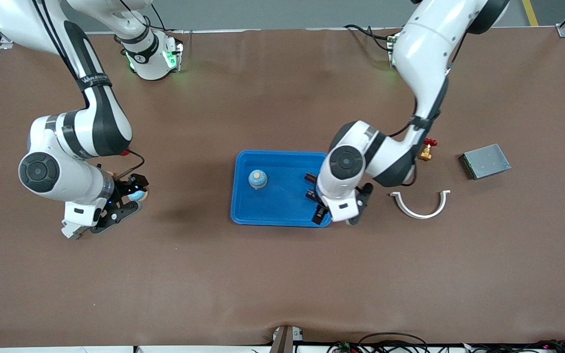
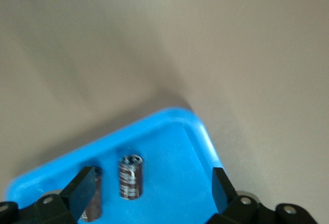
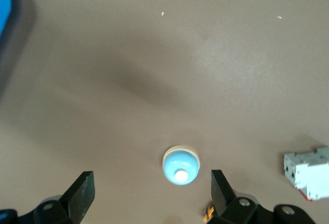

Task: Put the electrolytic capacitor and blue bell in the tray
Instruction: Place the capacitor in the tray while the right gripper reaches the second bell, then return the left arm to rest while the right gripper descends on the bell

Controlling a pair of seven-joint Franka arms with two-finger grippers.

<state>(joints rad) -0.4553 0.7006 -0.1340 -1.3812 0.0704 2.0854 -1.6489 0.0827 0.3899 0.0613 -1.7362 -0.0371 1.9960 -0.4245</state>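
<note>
From the front camera, the smooth bright blue tray (image 1: 282, 189) with rounded corners sat mid-desk (image 1: 282, 274) holding one blue bell (image 1: 258, 179), the left end effector (image 1: 316, 206) hung over its 3 o'clock rim with fingers apart, the right end effector (image 1: 133, 196) hovered fingers apart over a pale blue dome (image 1: 138, 195) out at the tray's 9 o'clock, and a white curved bracket (image 1: 421, 203), a small brass valve (image 1: 426, 149) and a grey metal box (image 1: 485, 161) lay toward the left arm's end. In the left wrist view, two brown cylindrical electrolytic capacitors (image 2: 130, 176) lay in the tray, one partly behind the left-hand finger. In the right wrist view, that glossy dome sat on the brown desk between spread fingers (image 3: 82, 193), with one white breaker (image 3: 307, 172) near it.
</note>
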